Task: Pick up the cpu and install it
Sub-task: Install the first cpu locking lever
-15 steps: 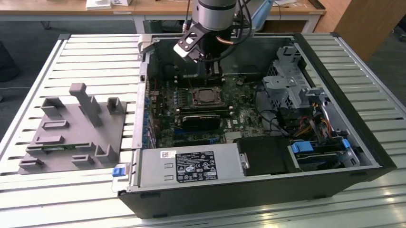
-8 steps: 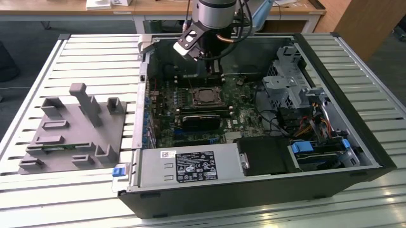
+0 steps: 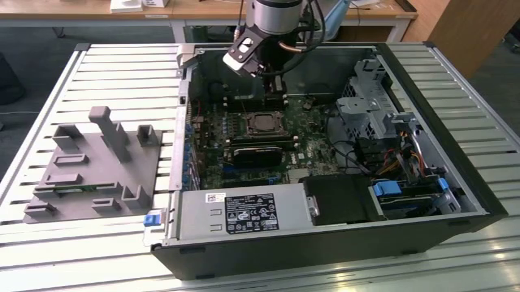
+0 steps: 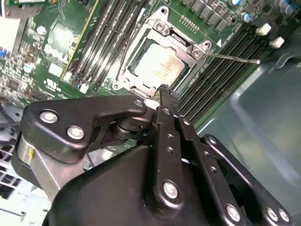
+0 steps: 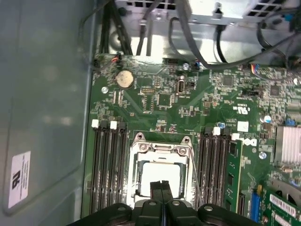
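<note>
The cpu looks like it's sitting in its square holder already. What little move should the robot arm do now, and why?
Probably lift straight up a little. The cpu lies flat inside the socket frame, and the gripper, fingers together and empty, hangs just above it, so rising clear seems safest.

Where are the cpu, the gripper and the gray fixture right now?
cpu (image 5: 161, 176): first wrist view, on its silver top, seated in the socket.
gripper (image 5: 161, 184): first wrist view, at the closed fingertips.
gray fixture (image 3: 89, 176): exterior view, on its flat base.
</note>
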Tool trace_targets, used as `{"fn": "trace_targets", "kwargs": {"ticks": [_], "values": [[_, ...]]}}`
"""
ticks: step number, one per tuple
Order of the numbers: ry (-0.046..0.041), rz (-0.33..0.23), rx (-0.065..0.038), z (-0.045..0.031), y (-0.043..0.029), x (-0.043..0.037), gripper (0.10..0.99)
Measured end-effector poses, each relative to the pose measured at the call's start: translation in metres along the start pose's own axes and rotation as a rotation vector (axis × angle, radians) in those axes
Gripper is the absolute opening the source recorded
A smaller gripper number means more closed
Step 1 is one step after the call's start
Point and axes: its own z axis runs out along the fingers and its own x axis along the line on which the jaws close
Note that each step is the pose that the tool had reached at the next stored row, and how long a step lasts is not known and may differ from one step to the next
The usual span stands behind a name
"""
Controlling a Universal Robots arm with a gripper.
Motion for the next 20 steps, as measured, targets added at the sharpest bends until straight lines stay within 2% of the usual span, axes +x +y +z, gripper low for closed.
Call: {"fn": "trace_targets", "kwargs": {"ticks": [20], "values": [[0.0064,-0.346,0.003,0.0012,-0.0003,0.0000,0.106]]}}
